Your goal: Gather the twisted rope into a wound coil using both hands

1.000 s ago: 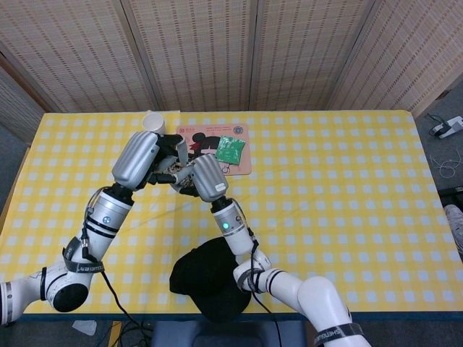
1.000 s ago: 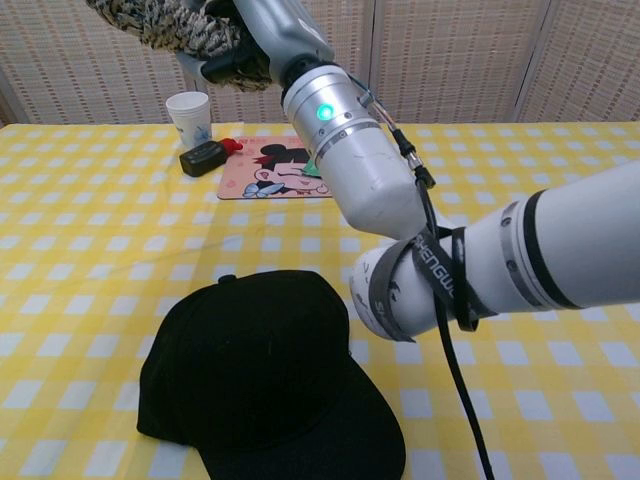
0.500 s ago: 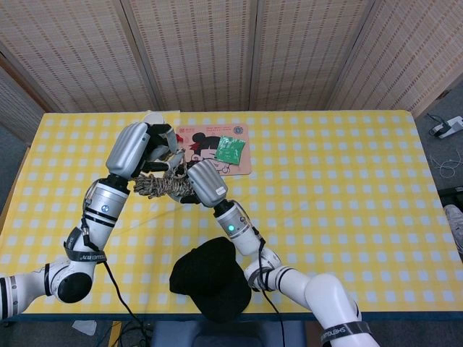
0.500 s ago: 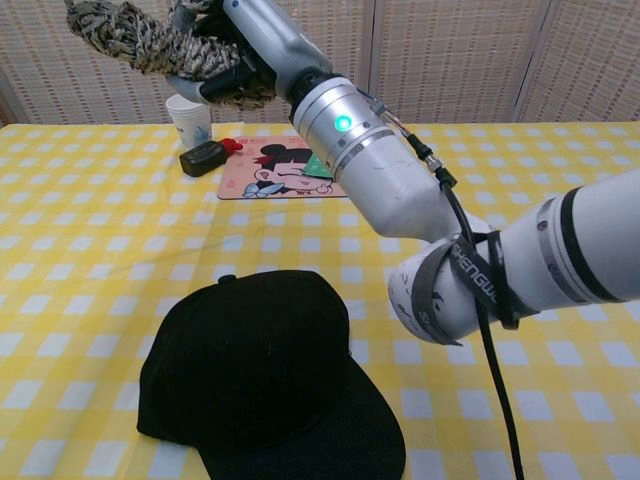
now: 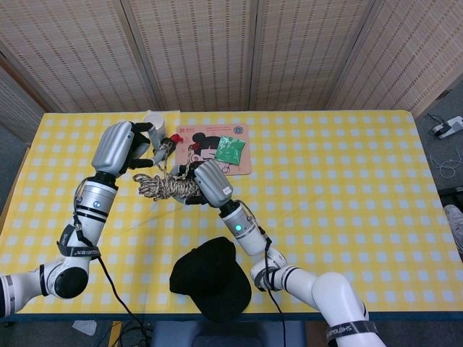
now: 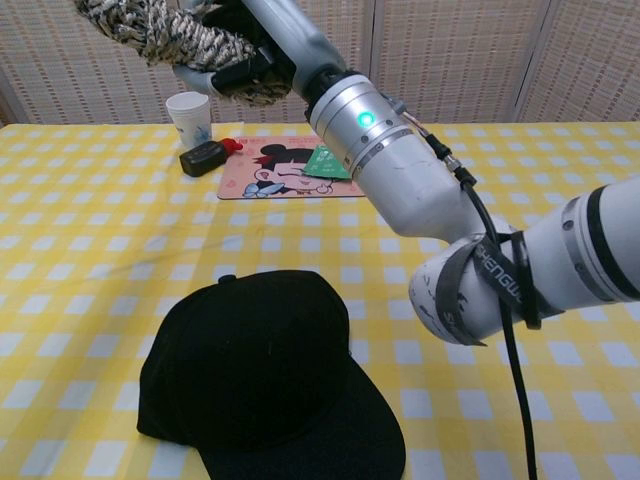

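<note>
The twisted rope (image 5: 168, 186) is a speckled bundle of loops held up above the table. My right hand (image 5: 210, 185) grips its right side with the hand about level. My left hand (image 5: 121, 148) is to the upper left of the bundle, and a thin strand rises from the loops to its fingers (image 5: 153, 150), which seem to pinch it. In the chest view the rope (image 6: 160, 35) hangs at the top left with my right hand (image 6: 250, 55) wrapped around it; my left hand does not show there.
A black cap (image 5: 210, 278) lies near the table's front edge, under my right forearm. Behind the hands are a white cup (image 5: 153, 120), a small black device (image 6: 204, 158) and a cartoon mat (image 5: 217, 144) with a green packet (image 5: 231, 150) on it.
My left hand has drawn back to the left, away from the bundle, pulling a strand out. My right hand has moved slightly down and right with the rope.
</note>
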Motion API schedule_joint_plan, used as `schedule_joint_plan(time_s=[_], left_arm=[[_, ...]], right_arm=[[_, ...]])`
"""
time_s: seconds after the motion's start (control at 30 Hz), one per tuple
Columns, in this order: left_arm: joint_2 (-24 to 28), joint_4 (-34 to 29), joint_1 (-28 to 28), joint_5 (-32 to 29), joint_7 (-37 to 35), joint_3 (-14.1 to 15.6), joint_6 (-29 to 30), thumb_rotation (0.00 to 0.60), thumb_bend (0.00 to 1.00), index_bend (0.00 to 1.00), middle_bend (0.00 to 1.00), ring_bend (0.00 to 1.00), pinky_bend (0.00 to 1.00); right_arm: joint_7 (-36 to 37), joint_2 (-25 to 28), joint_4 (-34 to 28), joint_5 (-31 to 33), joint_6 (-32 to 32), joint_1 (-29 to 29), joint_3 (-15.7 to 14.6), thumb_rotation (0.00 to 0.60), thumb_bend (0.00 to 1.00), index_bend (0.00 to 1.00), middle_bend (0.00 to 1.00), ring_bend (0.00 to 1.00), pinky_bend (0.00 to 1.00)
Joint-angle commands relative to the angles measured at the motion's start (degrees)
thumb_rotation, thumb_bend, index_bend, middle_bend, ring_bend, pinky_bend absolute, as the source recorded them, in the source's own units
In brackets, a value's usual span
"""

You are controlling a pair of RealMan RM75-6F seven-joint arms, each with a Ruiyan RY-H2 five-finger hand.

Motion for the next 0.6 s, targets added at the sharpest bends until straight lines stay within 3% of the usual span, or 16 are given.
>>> schedule_joint_plan(time_s=[0.03,0.6], left_arm=[[0.04,0.18,-0.34,-1.48,1.42,0.09,0.20,0.600,0.35,0.79,1.00,1.00,1.00],[-0.48,2.52,-3.15,-10.51,14.95,2.32,2.83,0.600,0.35,0.75,1.00,1.00,1.00]], right_arm=[[0.49,0.21,-0.40,-0.30,0.11,-0.19,-0.13,0.600,0.24,0.98,0.74,0.65,0.68],[1.60,0.78,-1.97,-1.03,0.40,-1.27,-0.36,0.600,0.24,0.98,0.75,0.65,0.68]])
